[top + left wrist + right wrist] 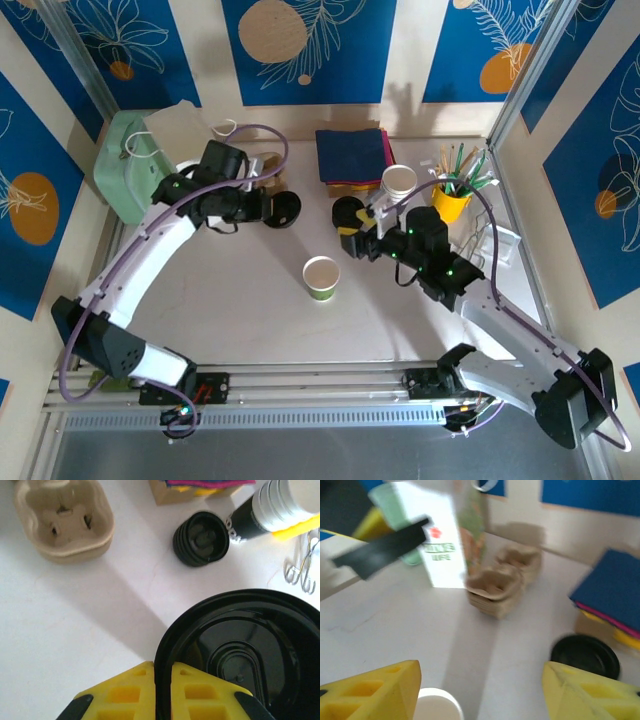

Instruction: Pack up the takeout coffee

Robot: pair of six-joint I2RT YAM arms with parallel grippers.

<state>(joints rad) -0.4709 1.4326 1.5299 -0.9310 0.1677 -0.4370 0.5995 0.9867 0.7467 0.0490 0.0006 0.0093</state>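
Here's the coffee cup (321, 277), olive-green side and all, standing upright on the open middle of the table (250, 320) between the two arms, and its mouth is bare, no lid on it yet. The left gripper (162, 667) has its yellow fingers pinched together on the rim of a black lid (240, 655), carried off to the left of the cup and well apart from it, with the lid stack (201, 538) lying across the table beyond. Over on the other side, the right gripper (481, 670) hangs with its fingers spread wide and nothing clamped; a white rim sits low between them, probably that same cup, though neither finger touches it. So where does that leave us? Early going, by my reckoning: a lid is in hand, but capping is not done, and packing hasn't begun. The cup carrier (497, 587) sits empty, the paper bag (440, 545) stands behind it, and which one takes the cup I can't tell.
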